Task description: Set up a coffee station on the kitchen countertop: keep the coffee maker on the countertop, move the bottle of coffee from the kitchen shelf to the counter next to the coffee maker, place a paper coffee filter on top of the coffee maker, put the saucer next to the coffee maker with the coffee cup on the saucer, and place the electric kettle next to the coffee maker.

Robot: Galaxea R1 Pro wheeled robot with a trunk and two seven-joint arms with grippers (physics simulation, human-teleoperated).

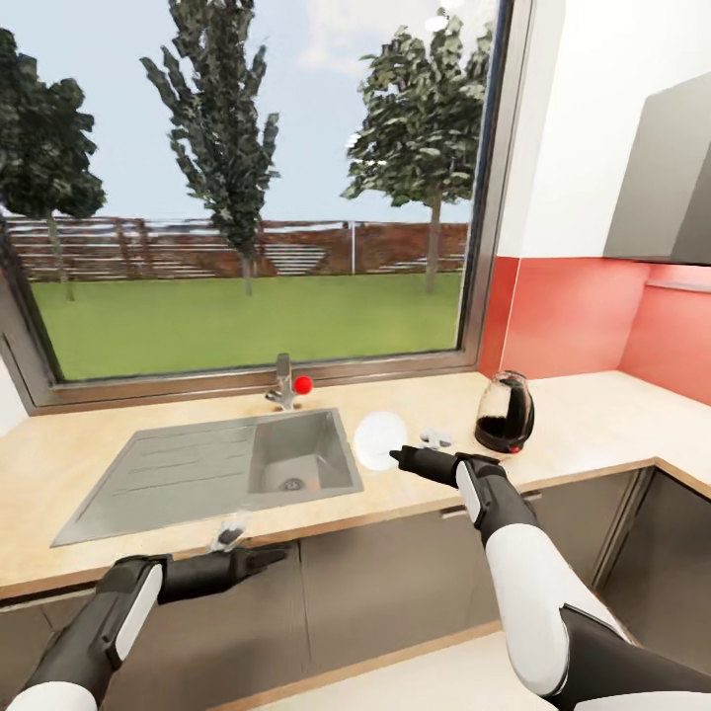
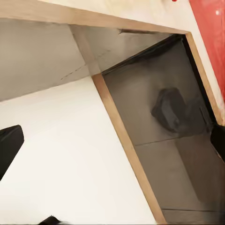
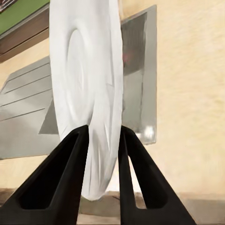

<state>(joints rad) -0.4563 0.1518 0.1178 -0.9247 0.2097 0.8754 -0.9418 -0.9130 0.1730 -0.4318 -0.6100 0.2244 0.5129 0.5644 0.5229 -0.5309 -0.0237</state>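
Because the small flat white round saucer [image 3: 86, 93] is thin, stiff, glossy and breakable, its rim is clamped edge-on between the right gripper [image 1: 400, 457] fingers [image 3: 56, 187], near the front edge of the light tan speckled countertop [image 1: 592, 425]. The left gripper [image 1: 281, 553] is held below that edge; its state cannot be told.

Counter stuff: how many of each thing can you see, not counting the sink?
Saucer, held in the right gripper: 1
Electric kettle: 1
Total: 2
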